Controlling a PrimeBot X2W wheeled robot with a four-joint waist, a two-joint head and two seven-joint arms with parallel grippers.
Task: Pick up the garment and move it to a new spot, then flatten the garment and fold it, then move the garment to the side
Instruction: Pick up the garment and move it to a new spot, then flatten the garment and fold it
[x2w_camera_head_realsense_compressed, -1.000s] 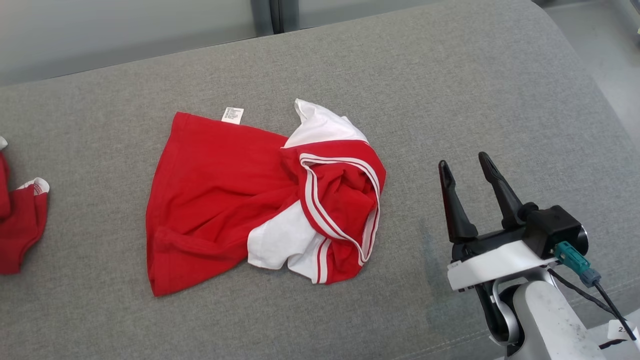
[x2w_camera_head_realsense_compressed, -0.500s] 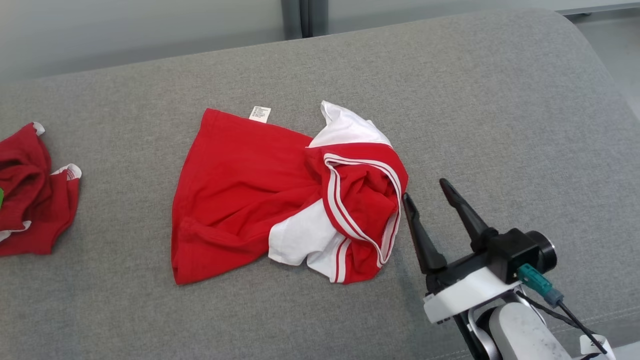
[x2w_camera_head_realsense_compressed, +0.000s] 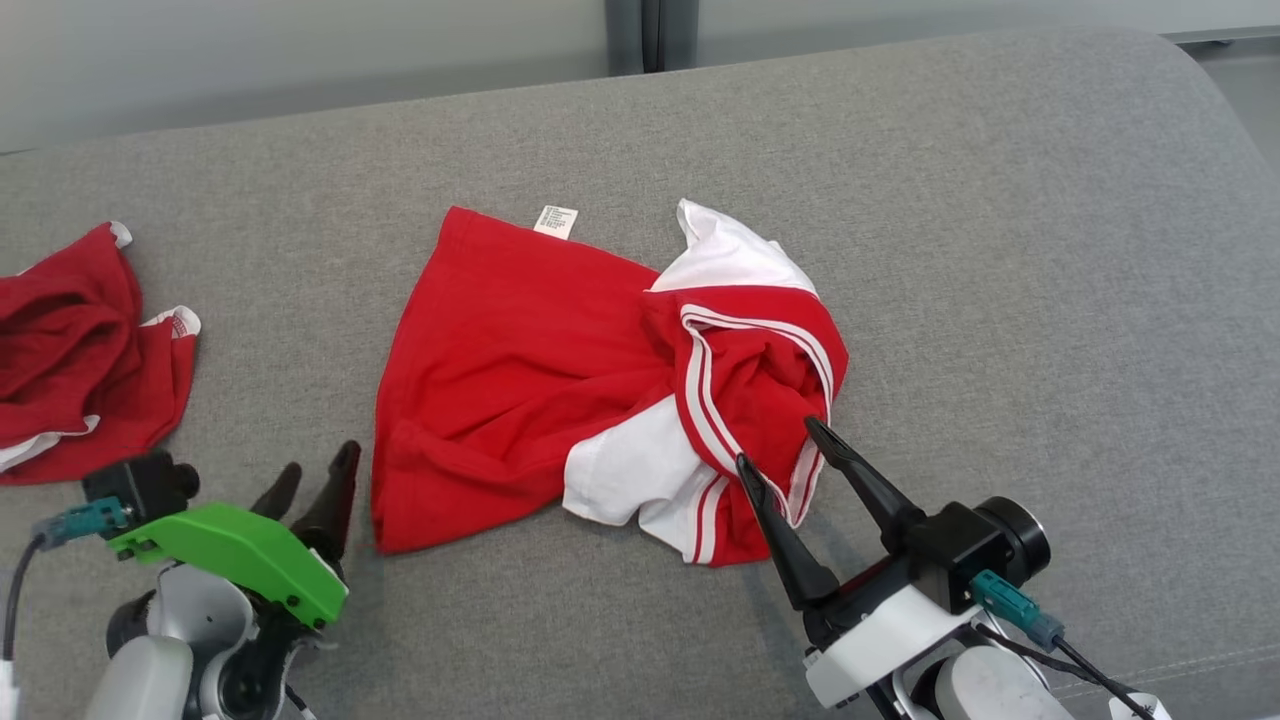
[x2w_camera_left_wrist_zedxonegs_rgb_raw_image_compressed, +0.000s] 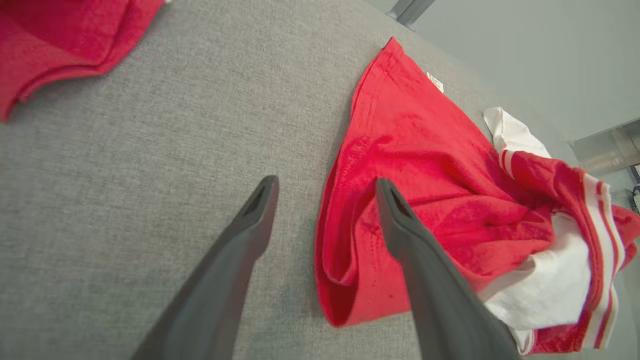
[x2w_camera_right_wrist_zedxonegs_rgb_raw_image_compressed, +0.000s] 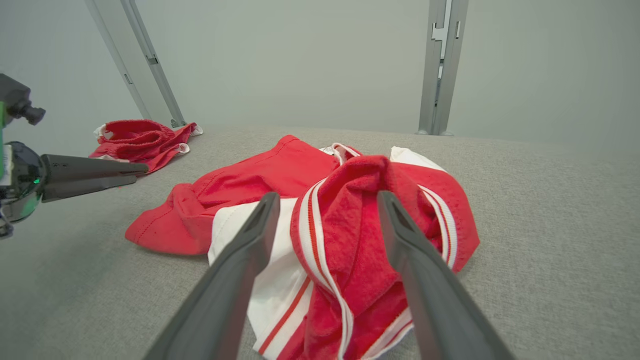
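Note:
The garment (x2w_camera_head_realsense_compressed: 520, 370) is a red and white piece with striped trim, lying crumpled in the middle of the grey cushion; its label sticks out at the far edge. My right gripper (x2w_camera_head_realsense_compressed: 780, 445) is open just over the bunched striped end (x2w_camera_right_wrist_zedxonegs_rgb_raw_image_compressed: 350, 235), fingers either side of the folds, nothing held. My left gripper (x2w_camera_head_realsense_compressed: 320, 475) is open beside the garment's near left corner (x2w_camera_left_wrist_zedxonegs_rgb_raw_image_compressed: 340, 280), both fingers (x2w_camera_left_wrist_zedxonegs_rgb_raw_image_compressed: 400, 220) over bare cushion just left of the red hem.
A second red garment (x2w_camera_head_realsense_compressed: 80, 350) lies bunched at the left edge of the cushion (x2w_camera_head_realsense_compressed: 1000, 250), also in the right wrist view (x2w_camera_right_wrist_zedxonegs_rgb_raw_image_compressed: 140, 140). Grey wall and metal posts (x2w_camera_right_wrist_zedxonegs_rgb_raw_image_compressed: 442, 65) stand behind. The cushion's right part is bare fabric.
The camera has swung left, shifting the scene rightward. My right gripper has moved left onto the garment's striped end. My left gripper has come into view beside the near left corner.

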